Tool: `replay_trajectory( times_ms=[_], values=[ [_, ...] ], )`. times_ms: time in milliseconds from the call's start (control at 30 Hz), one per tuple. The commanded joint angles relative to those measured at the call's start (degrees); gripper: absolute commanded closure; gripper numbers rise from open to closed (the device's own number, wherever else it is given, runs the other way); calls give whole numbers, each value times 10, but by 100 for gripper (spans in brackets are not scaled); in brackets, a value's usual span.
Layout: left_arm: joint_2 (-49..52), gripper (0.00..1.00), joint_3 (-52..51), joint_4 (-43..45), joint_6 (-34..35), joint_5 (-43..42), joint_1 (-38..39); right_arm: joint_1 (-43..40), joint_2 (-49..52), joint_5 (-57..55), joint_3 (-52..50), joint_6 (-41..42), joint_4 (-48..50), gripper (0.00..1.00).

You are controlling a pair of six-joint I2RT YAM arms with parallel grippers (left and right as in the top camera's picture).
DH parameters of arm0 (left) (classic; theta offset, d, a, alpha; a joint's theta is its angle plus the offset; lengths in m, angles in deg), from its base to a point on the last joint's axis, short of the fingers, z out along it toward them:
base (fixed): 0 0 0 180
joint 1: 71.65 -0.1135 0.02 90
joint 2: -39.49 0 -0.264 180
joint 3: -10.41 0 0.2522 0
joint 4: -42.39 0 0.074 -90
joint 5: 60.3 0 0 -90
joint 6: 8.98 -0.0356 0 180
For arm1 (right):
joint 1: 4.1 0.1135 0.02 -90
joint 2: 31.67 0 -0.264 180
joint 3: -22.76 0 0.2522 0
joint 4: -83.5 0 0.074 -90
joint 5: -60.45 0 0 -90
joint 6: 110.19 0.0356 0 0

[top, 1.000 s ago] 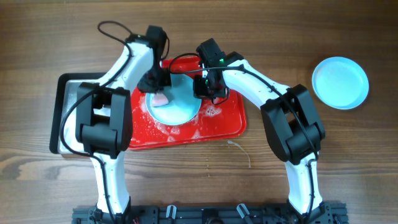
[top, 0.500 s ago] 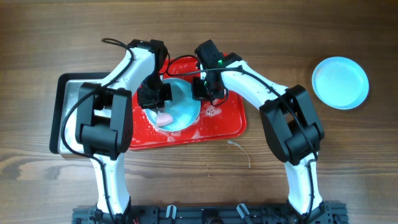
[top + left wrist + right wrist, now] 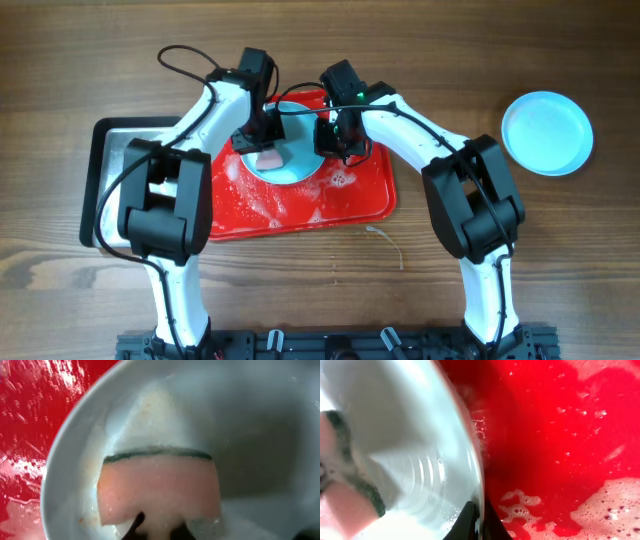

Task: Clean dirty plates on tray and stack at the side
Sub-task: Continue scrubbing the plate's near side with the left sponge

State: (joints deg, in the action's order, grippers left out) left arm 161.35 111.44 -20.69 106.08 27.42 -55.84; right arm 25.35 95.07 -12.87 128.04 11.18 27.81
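A pale turquoise plate stands tilted over the red tray. My right gripper is shut on its right rim; the wrist view shows the fingers pinching the rim. My left gripper is shut on a pink sponge with a dark green backing and presses it onto the plate's face. The sponge sits in the lower middle of the left wrist view, with faint brownish marks on the plate beside it. A second, clean-looking plate lies on the table at the far right. A third plate is out of view.
The red tray holds soapy foam across its bottom. A black-rimmed silvery metal tray lies just left of it, partly under my left arm. A thin scrap lies on the wooden table in front of the red tray.
The left gripper still has the sponge at the plate's lower left. The plate now looks farther back. The right gripper keeps its hold.
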Motion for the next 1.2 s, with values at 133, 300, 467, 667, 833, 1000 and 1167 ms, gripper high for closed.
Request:
replay_trajectory(
  times_ms=[133,300,467,667,833,1000,1167],
  values=[
    [48,96,-27,59,19,-31,73,13,31,-16,-20,-13,-4,96],
    [48,96,-21,67,-57,-69,93,13,31,-15,-20,-14,-3,96],
    [48,96,-21,85,-77,-51,90,13,31,-15,-20,-14,-3,96],
    [48,96,-21,74,32,52,46,13,31,-16,-20,-14,-4,96],
    [48,96,-21,10,38,23,-22,13,31,-15,-20,-14,-4,96],
    [48,96,-21,-55,-22,-9,-83,13,31,-15,-20,-14,-4,96],
    [48,96,-19,-84,-54,-6,-101,13,31,-15,-20,-14,-3,96]
  ],
)
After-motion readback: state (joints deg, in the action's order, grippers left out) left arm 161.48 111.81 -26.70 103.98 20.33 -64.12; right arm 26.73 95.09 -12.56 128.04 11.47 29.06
